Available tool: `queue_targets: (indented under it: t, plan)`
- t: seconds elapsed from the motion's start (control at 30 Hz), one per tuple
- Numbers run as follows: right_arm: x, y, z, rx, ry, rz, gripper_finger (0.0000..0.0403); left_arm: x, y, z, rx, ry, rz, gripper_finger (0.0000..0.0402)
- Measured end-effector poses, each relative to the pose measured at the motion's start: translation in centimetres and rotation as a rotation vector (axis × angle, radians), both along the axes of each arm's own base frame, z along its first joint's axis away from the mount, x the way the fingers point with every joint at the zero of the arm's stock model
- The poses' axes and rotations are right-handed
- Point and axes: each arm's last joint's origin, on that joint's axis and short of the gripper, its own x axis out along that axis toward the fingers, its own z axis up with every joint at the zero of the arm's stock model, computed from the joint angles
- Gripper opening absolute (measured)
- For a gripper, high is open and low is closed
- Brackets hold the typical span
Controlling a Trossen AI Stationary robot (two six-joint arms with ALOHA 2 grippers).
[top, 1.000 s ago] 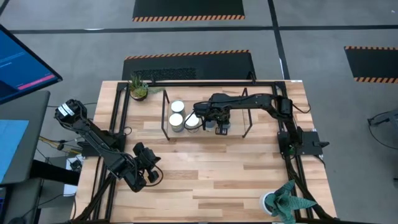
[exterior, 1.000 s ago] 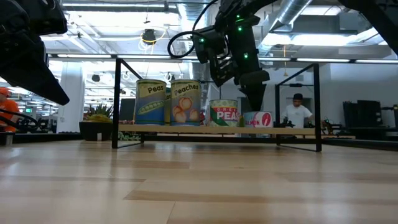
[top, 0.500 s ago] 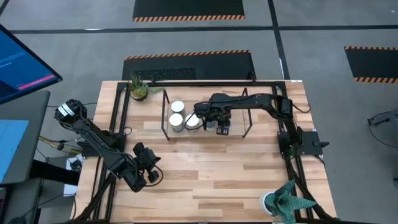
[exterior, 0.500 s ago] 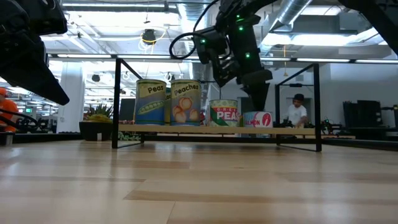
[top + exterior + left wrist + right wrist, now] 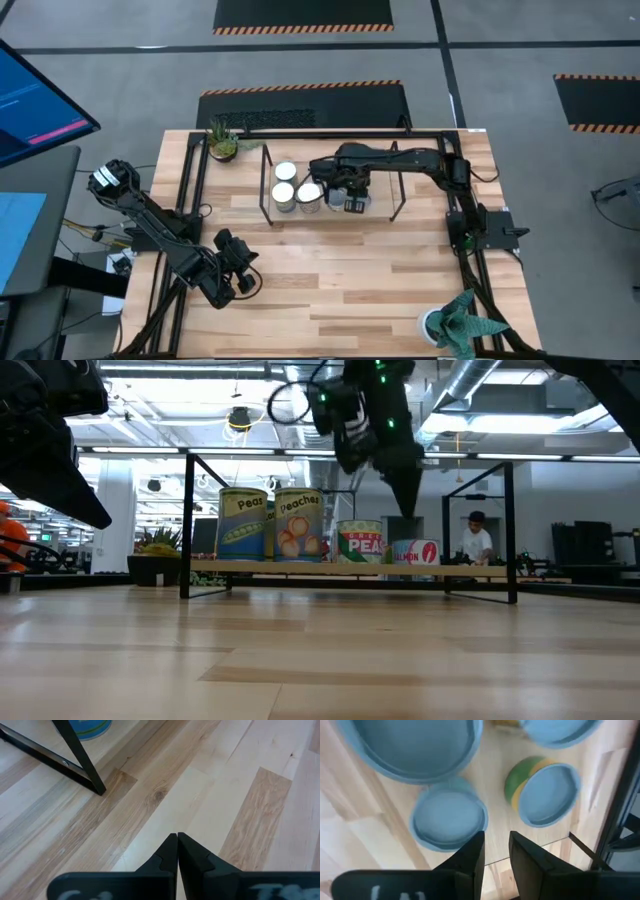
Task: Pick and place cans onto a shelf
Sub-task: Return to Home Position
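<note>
Light wood counter (image 5: 330,280) with a black frame (image 5: 190,205) round its edge. The shelf (image 5: 470,568) stands toward the far side, seven cans (image 5: 243,523) upright on its board. There's a potted plant (image 5: 222,143) in the far-left corner and a second plant (image 5: 455,320) in the near-right one.

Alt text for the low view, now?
Four labelled metal cans stand in the front row on the low black-rod shelf with a wood board. The right gripper hangs above the short salmon can at the row's end; the left arm waits at far left.
</note>
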Motion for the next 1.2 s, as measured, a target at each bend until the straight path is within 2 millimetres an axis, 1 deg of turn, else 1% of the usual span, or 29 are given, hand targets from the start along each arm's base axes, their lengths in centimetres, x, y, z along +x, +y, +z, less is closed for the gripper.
queue_targets:
  t: [0.1, 0.2, 0.3, 0.43, 0.5, 0.57, 0.67, 0.77, 0.9, 1.07, 1.2]
  plan:
    - [0.3, 0.4, 1.6, -0.013, -0.044, -0.034, 0.0112, 0.0, 0.0, 0.0, 0.001, 0.0, -0.001, 0.0]
    - [0.8, 1.2, 3.0, -0.017, -0.127, -0.115, 0.0113, 0.0, 0.0, 0.0, 0.007, 0.005, -0.008, 0.0]
    - [1.3, 2.5, 4.5, 0.086, -0.212, -0.17, 0.0113, 0.0, 0.0, 0.0, 0.008, 0.005, -0.009, 0.0]
    - [1.9, 5.0, 6.6, 0.305, -0.298, -0.146, 0.0113, 0.0, 0.0, 0.0, 0.008, 0.005, -0.009, 0.0]
    - [2.0, 6.3, 7.7, 0.361, -0.338, -0.15, 0.0113, 0.0, 0.0, 0.0, 0.006, 0.004, -0.007, 0.0]
    - [2.1, 7.7, 8.6, 0.383, -0.368, -0.171, 0.0113, 0.0, 0.0, 0.0, 0.004, 0.003, -0.005, 0.0]
    - [2.0, 10.3, 9.3, 0.391, -0.386, -0.204, 0.0113, 0.0, 0.0, 0.0, 0.002, 0.003, -0.005, 0.0]
    - [1.7, 13.6, 9.4, 0.398, -0.381, -0.185, 0.0113, 0.0, 0.0, 0.0, -0.001, 0.008, -0.008, 0.0]
    - [1.2, 17.9, 9.4, 0.408, -0.403, -0.054, 0.0113, -0.1, -0.1, -0.1, -0.003, 0.069, -0.064, 0.0]
    - [0.1, 23.5, 9.6, 0.455, -0.453, 0.093, 0.0113, -0.3, -0.3, -0.3, 0.01, 0.198, -0.216, 0.0]
    - [-1.1, 28.0, 10.0, 0.492, -0.543, 0.248, 0.0113, -0.3, -0.6, -0.4, -0.059, 0.221, -0.224, 0.0]
